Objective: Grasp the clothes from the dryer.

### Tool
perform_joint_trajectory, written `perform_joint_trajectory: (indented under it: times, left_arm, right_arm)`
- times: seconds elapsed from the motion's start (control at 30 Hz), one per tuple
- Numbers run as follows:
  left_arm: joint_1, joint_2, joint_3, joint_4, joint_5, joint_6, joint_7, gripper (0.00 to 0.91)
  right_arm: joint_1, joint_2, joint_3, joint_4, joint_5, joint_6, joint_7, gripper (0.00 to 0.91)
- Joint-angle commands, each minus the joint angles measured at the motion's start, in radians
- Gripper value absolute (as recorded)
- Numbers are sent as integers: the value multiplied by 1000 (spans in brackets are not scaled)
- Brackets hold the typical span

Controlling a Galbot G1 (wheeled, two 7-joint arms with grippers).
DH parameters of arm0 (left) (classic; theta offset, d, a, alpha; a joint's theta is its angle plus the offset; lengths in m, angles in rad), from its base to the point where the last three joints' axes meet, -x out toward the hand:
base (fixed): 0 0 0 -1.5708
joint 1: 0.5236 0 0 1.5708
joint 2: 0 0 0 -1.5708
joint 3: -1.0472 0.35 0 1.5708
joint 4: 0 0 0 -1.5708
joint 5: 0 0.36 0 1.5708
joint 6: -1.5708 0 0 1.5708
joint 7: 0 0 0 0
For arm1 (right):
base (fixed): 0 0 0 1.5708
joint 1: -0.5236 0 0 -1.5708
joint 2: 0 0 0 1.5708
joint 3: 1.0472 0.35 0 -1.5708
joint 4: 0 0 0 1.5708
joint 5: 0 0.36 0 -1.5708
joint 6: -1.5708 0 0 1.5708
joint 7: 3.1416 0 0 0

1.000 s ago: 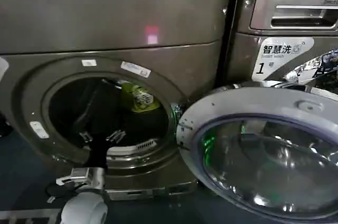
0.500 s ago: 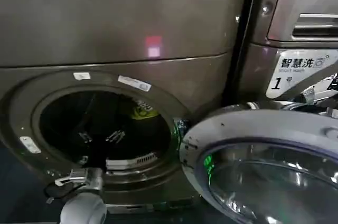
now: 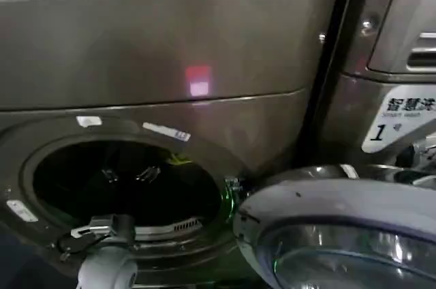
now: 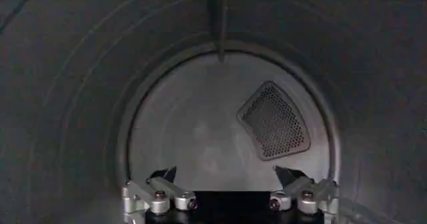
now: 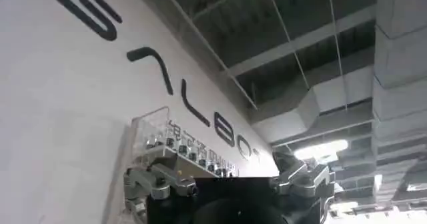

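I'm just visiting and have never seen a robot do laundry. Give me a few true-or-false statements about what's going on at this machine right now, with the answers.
1. The dryer's round door is closed. False: it hangs open to the right of the porthole.
2. The left gripper is inside the drum with its fingers apart. True.
3. The left gripper is clamped on the clothes. False: nothing lies between its fingers; a sliver of yellow-green fabric shows at the porthole's upper edge.
4. A small red-pink light glows on the front panel. True.
5. The right gripper is reaching into the drum. False: it points up towards a wall and ceiling.
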Motion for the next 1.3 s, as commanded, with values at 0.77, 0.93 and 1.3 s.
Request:
perform_joint_trajectory:
  times: [0.77, 0.93, 1.3]
  left_arm:
    - [-29, 7, -17, 20, -12, 7, 2, 907]
    - [-33, 9, -15, 23, -14, 7, 4, 907]
    - [-97, 2, 12, 130, -11, -10, 14, 907]
  right_arm:
    - [27, 2, -25, -6, 38, 93, -30, 907]
    - [28, 6, -26, -3, 34, 88, -21, 907]
    - [12, 11, -11, 4, -15, 54, -9, 907]
